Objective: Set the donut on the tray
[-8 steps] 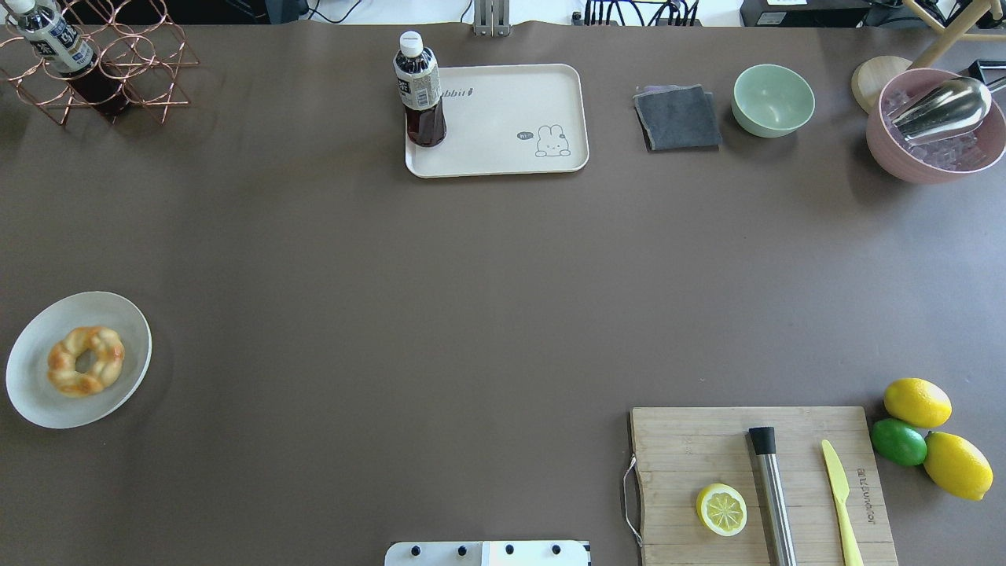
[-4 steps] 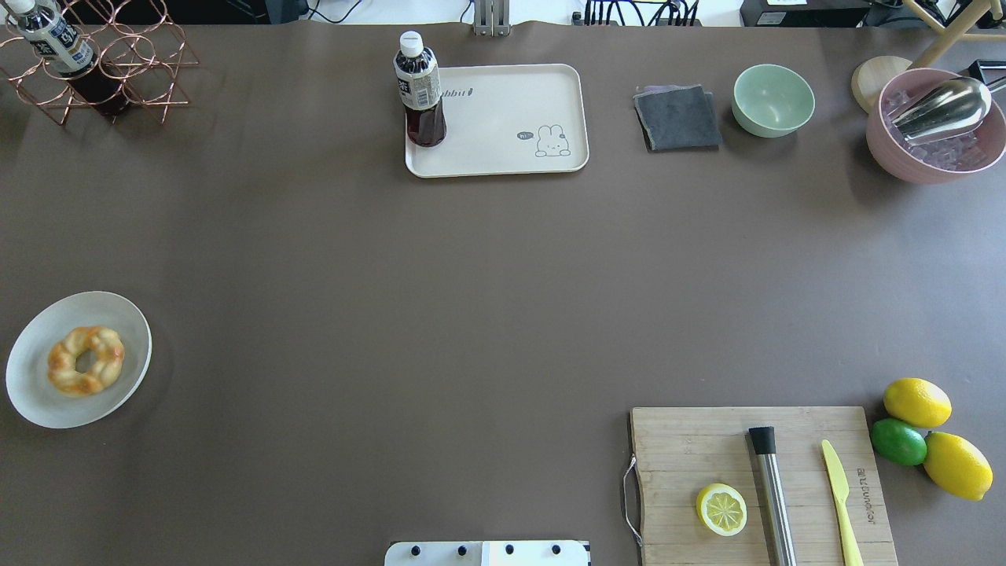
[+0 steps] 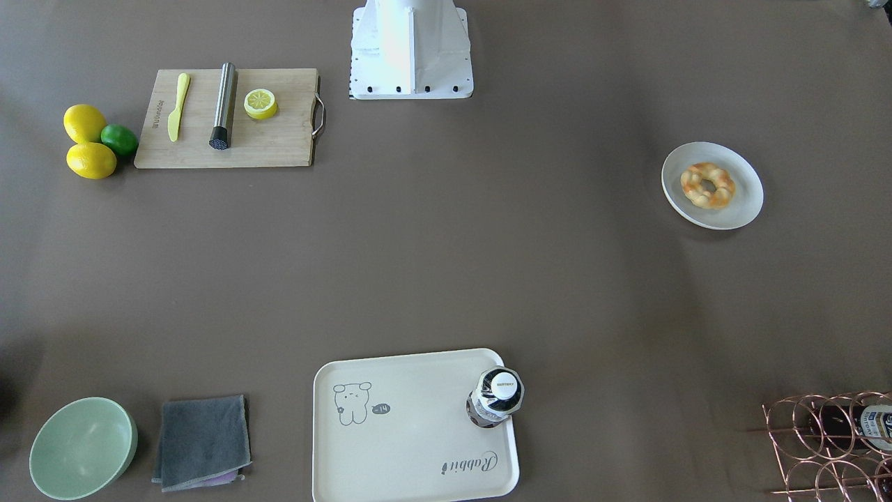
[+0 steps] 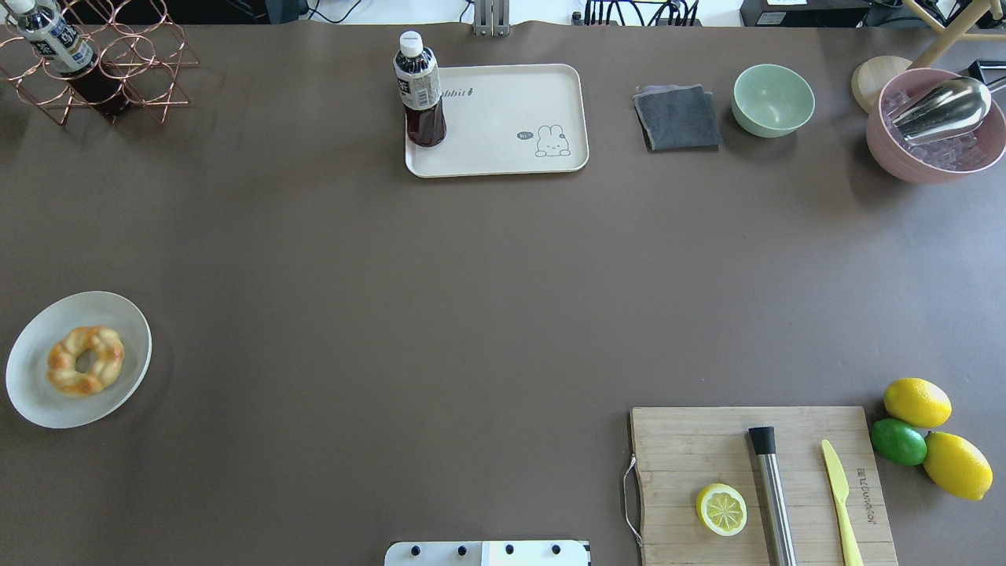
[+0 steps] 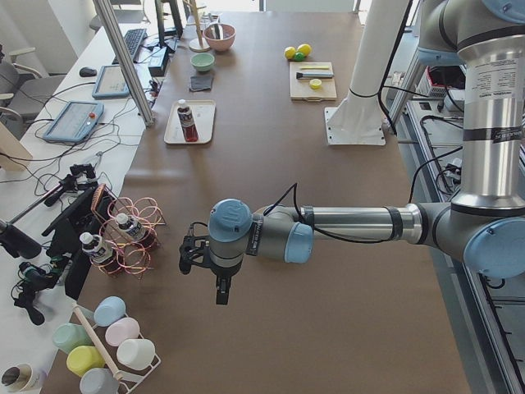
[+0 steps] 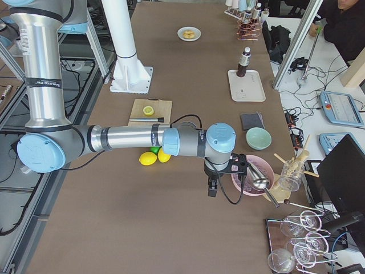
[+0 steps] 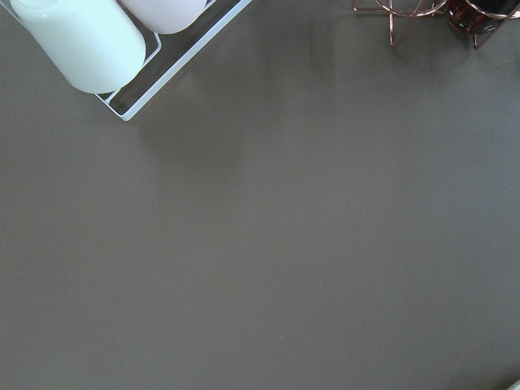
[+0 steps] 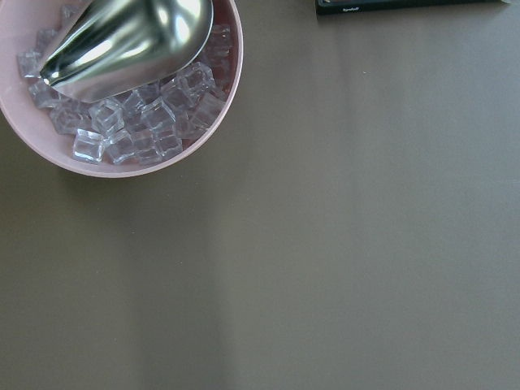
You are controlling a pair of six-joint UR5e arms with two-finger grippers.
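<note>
1. Overhead exterior view has the donut (image 4: 86,361) lying flat on a round white plate (image 4: 134,328) at the table's left edge, on the near half.
2. The tray (image 4: 503,126) sits at the far edge, a little left of the middle and well apart from the donut. A bottle (image 4: 420,90) of dark drink stands upright on the tray's left end, and the rabbit drawing is toward its near right corner.
3. The left gripper (image 5: 220,292) shows only in the exterior left view. It hangs over bare table near a copper wire rack (image 5: 135,238). I cannot tell whether its claw is spread or pressed together.
4. The right gripper (image 6: 212,188) shows only in the exterior right view, just beside a pink bowl (image 4: 890,156) of ice cubes with a metal scoop (image 4: 943,106) in it. I cannot tell its claw state either.
5. At the near right, a wooden cutting board (image 4: 692,456) carries a lemon half (image 4: 721,509), a steel bar tool (image 4: 774,499) and a yellow knife (image 4: 841,495).
6. Right of the tray lie a grey cloth (image 4: 677,118) and a green bowl (image 4: 773,100).
</note>
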